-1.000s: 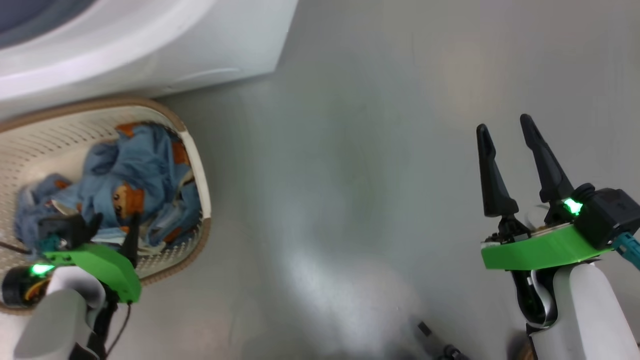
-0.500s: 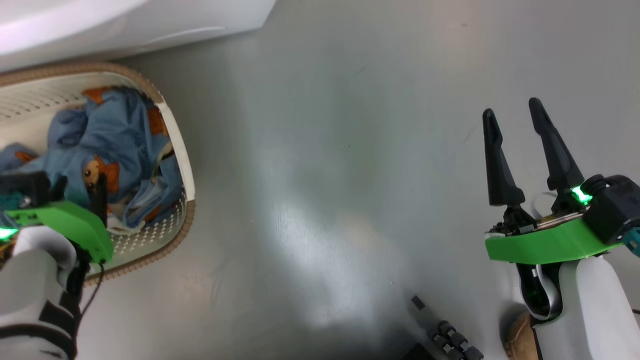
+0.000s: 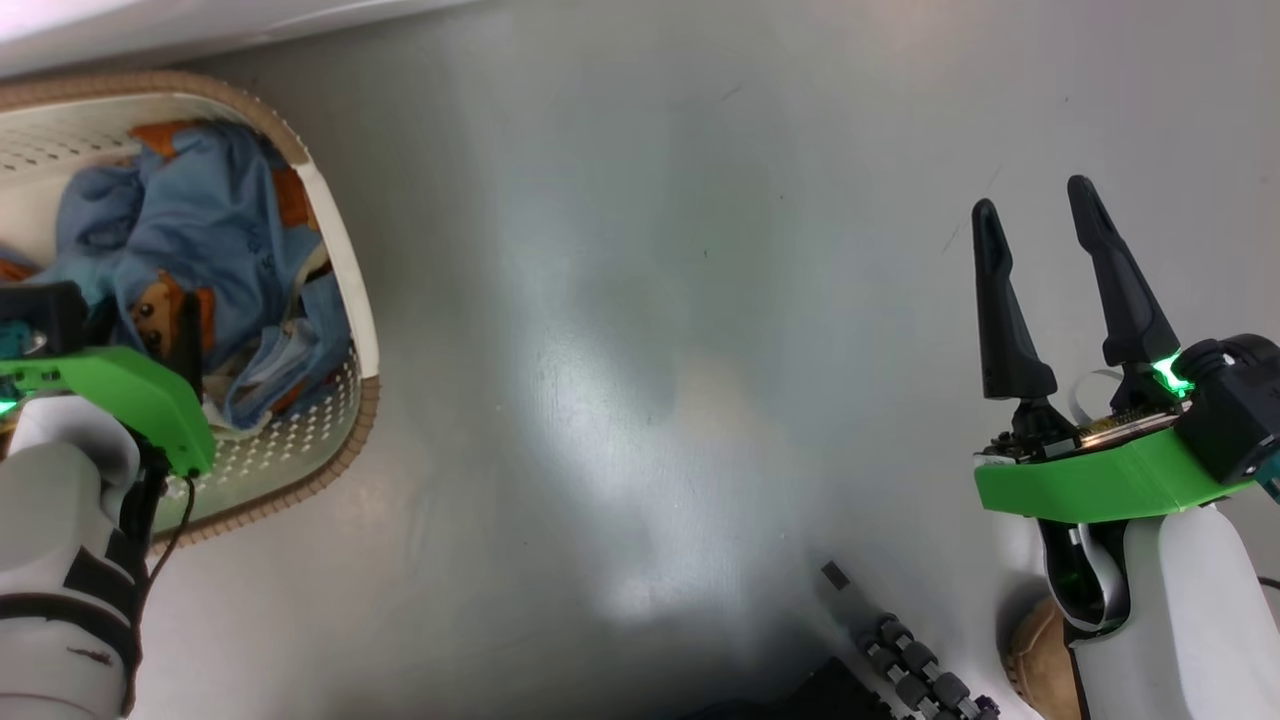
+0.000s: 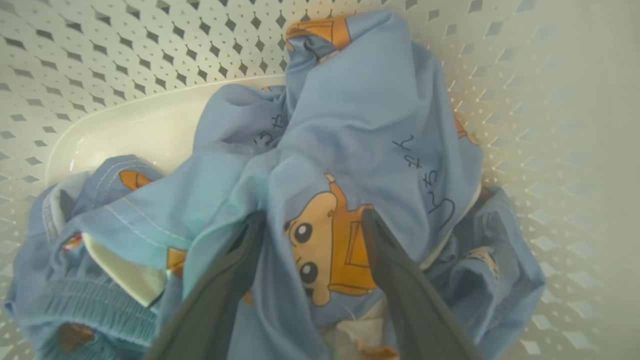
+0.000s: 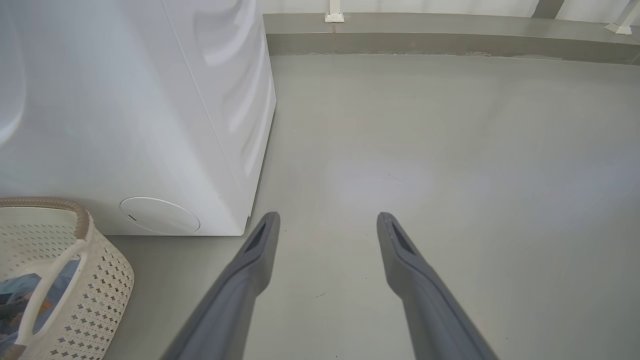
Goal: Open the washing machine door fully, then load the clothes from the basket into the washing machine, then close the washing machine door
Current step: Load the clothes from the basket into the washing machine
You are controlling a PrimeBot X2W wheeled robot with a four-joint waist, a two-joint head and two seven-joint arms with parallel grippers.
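Mostly glossy grey floor (kerb at far edge); left gripper spread over clothes, right gripper spread.

Finding: the only print you have on record is on the clothes lying in the basket. In the left wrist view, dark hand-drawn characters run in a short column down the light blue fabric just right of the bear motif. A smaller group sits on the fold to its upper left. The strokes resemble Japanese kana turned sideways, and you cannot read them with certainty.
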